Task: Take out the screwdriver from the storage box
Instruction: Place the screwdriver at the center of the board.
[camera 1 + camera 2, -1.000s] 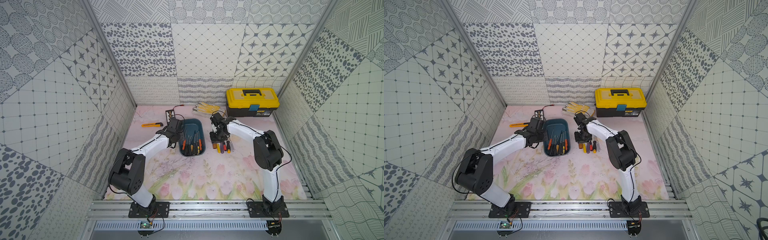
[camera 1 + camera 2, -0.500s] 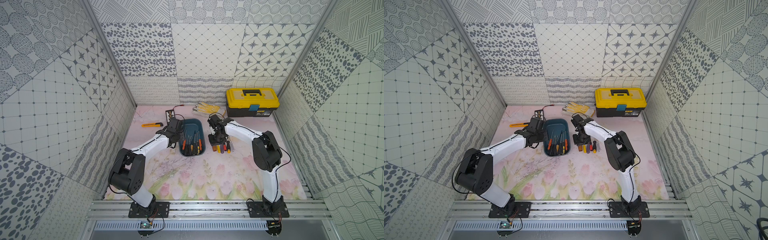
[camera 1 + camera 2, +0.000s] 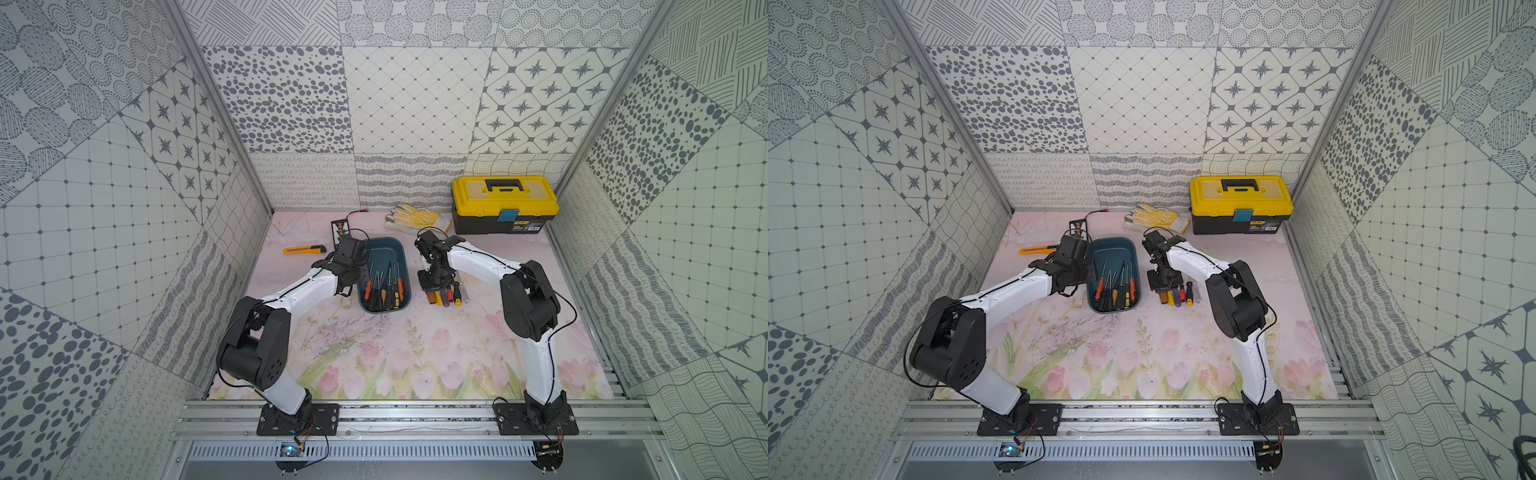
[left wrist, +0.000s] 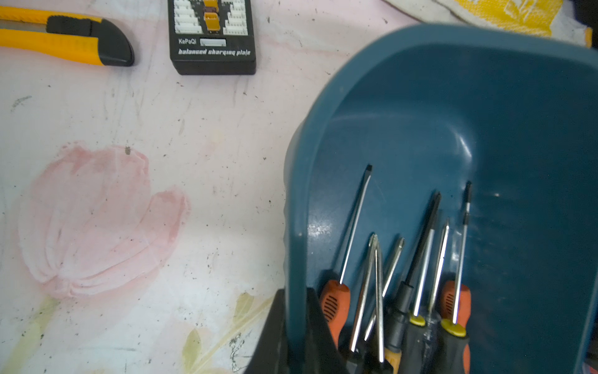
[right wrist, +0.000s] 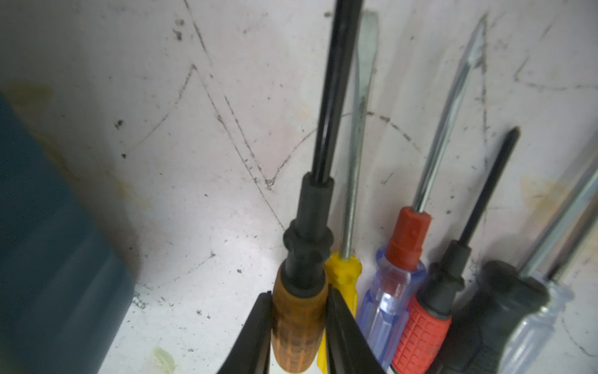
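right wrist view: right gripper (image 5: 299, 293) is pinching the amber-handled screwdriver (image 5: 318, 207) by its handle, outside the storage box (image 5: 48, 226) and just beside a row of loose screwdrivers (image 5: 404, 259) lying on the mat (image 5: 161, 194). left gripper (image 4: 295, 323) is clamping the box's side wall, jaws narrow.

In the left wrist view the storage box (image 4: 420, 107) runs off the picture on two sides, and the screwdrivers (image 4: 417, 291) lying in it lose their handle ends to the edge. Beyond the box, the utility knife (image 4: 64, 39), charging plate (image 4: 212, 48) and glove (image 4: 511, 13) are cropped. Beside the box, the amber-handled screwdriver (image 5: 301, 323) has its tip cut off in the right wrist view, where the box is a blurred teal wall.
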Motion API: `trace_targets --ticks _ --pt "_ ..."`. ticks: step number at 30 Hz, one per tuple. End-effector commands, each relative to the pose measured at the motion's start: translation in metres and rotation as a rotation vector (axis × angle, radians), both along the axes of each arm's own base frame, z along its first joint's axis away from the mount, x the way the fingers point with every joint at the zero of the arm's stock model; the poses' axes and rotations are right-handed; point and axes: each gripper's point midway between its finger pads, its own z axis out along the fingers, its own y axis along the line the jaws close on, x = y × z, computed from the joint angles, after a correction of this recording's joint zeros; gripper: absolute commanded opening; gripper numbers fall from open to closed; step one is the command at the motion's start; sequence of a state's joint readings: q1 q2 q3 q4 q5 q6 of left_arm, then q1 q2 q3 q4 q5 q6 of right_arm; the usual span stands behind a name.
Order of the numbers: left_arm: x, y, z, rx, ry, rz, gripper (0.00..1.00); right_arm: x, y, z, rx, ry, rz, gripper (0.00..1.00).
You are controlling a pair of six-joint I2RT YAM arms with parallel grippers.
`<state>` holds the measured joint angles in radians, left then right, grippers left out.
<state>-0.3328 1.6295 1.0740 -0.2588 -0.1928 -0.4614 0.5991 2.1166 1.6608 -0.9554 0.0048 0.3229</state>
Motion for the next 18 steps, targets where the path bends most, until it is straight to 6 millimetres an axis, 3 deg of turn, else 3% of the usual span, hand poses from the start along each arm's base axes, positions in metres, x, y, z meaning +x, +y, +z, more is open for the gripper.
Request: trace_targets --ticks 1,18 --pt "0.013 0.001 0.018 -0.004 -0.069 0.019 0.00 0.006 0.004 0.000 -0.007 -0.011 0.017 0.21" --pt "0.010 0.002 0.019 -0.010 -0.070 0.019 0.00 0.005 0.007 0.012 0.015 -0.036 0.017 0.43"
